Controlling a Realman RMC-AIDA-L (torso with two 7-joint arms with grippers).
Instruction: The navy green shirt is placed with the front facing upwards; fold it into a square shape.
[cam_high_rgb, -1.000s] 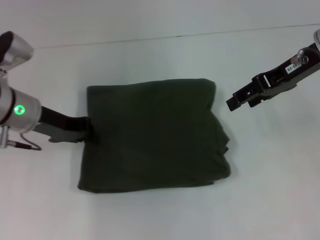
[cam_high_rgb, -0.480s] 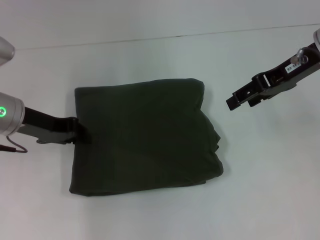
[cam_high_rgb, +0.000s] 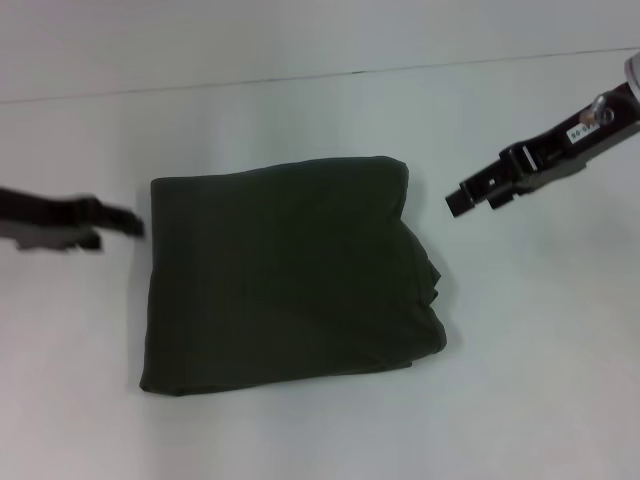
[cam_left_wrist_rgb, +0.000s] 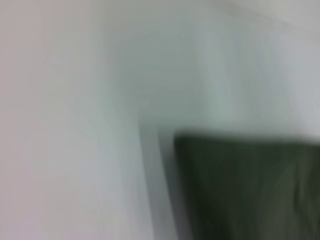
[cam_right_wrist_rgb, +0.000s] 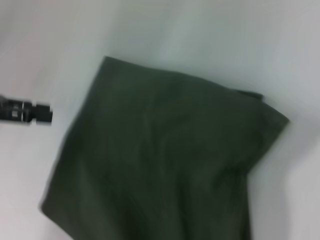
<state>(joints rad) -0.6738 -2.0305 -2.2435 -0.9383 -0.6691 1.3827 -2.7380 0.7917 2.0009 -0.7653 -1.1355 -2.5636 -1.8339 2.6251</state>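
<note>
Mid-frame on white table (cam_high_rgb: 300, 90) we see navy green shirt (cam_high_rgb: 285, 275) lying folded, roughly square. Left gripper (cam_high_rgb: 120, 222) now off shirt's left edge, holding nothing; opening unclear. Right gripper (cam_high_rgb: 462, 197) hovers upper right, empty; opening unclear. We judge fold not yet finished.

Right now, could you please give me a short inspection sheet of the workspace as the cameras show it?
Surface: plain white table, a thin seam line across the far side.
Job's things: navy green shirt lies folded into a rough square, its right edge bunched.
Clutter: nothing seen.
Hands: left hand just left of the shirt, apart from it; right hand to the shirt's upper right, not touching it.
Cables: nothing seen.
Surroundings: nothing seen beyond the table.
</note>
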